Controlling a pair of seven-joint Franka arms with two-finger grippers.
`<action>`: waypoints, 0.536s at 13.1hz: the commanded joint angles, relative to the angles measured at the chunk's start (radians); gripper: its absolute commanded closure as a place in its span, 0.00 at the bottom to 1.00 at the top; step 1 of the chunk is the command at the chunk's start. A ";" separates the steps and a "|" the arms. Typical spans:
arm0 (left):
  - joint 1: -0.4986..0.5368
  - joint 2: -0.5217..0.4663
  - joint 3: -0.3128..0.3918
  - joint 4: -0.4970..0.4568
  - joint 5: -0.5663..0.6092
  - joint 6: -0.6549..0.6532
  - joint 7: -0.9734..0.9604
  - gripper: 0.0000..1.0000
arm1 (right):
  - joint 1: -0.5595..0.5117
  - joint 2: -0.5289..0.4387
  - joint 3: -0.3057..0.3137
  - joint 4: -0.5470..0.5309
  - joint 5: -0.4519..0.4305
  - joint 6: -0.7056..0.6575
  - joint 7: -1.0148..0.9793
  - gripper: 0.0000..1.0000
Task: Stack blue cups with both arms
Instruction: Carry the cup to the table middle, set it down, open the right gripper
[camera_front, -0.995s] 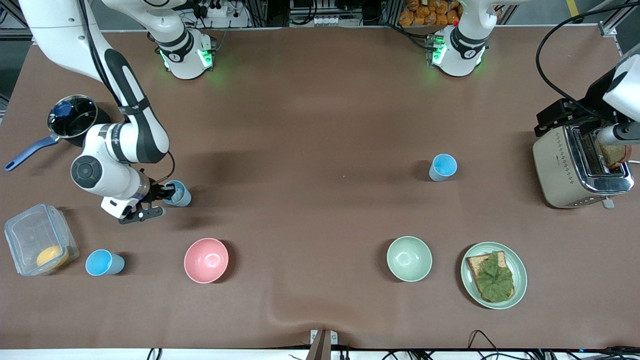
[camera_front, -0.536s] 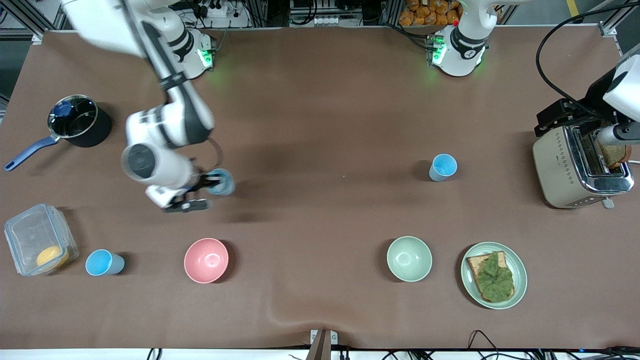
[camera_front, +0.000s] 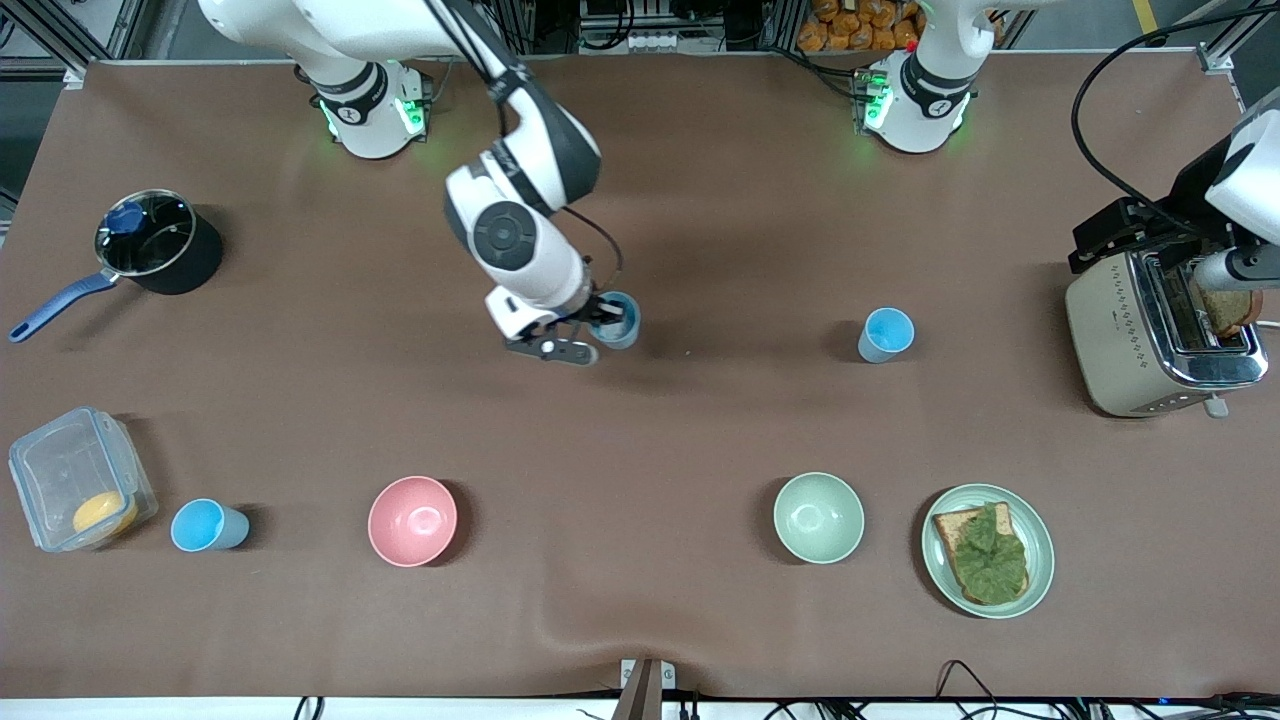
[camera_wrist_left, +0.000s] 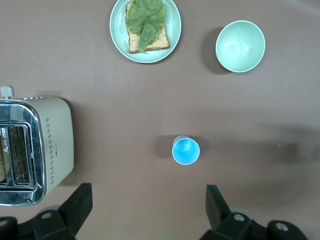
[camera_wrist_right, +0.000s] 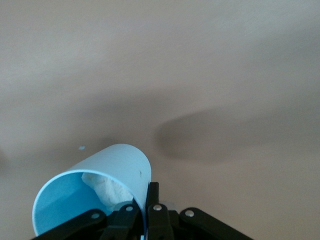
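My right gripper (camera_front: 598, 325) is shut on the rim of a blue cup (camera_front: 619, 319) and holds it above the table's middle. In the right wrist view the cup (camera_wrist_right: 95, 187) shows a white bit inside, with one finger inside the rim and one outside where my right gripper (camera_wrist_right: 147, 207) pinches it. A second blue cup (camera_front: 885, 334) stands upright toward the left arm's end; it also shows in the left wrist view (camera_wrist_left: 186, 150). A third blue cup (camera_front: 207, 525) stands near the right arm's end. My left gripper (camera_wrist_left: 147, 196) is open and empty, high over the table beside the second cup.
A pink bowl (camera_front: 412, 520), a pale green bowl (camera_front: 818, 517) and a plate with toast and a leaf (camera_front: 987, 550) lie near the front camera. A toaster (camera_front: 1160, 335) stands at the left arm's end. A pot (camera_front: 150, 240) and a clear box (camera_front: 75, 480) stand at the right arm's end.
My right arm has lifted the cup with the white bit and carried it from near the right arm's end to over the table's middle. The other cups have not moved.
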 joint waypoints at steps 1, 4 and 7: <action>0.003 -0.009 -0.005 -0.004 0.024 -0.008 0.009 0.00 | 0.062 0.108 -0.018 0.044 0.042 0.074 0.043 1.00; 0.005 -0.008 -0.005 -0.004 0.024 -0.008 0.009 0.00 | 0.090 0.136 -0.026 0.044 0.035 0.091 0.043 0.99; 0.005 -0.008 -0.005 -0.004 0.024 -0.009 0.009 0.00 | 0.088 0.125 -0.026 0.049 0.034 0.082 0.092 0.00</action>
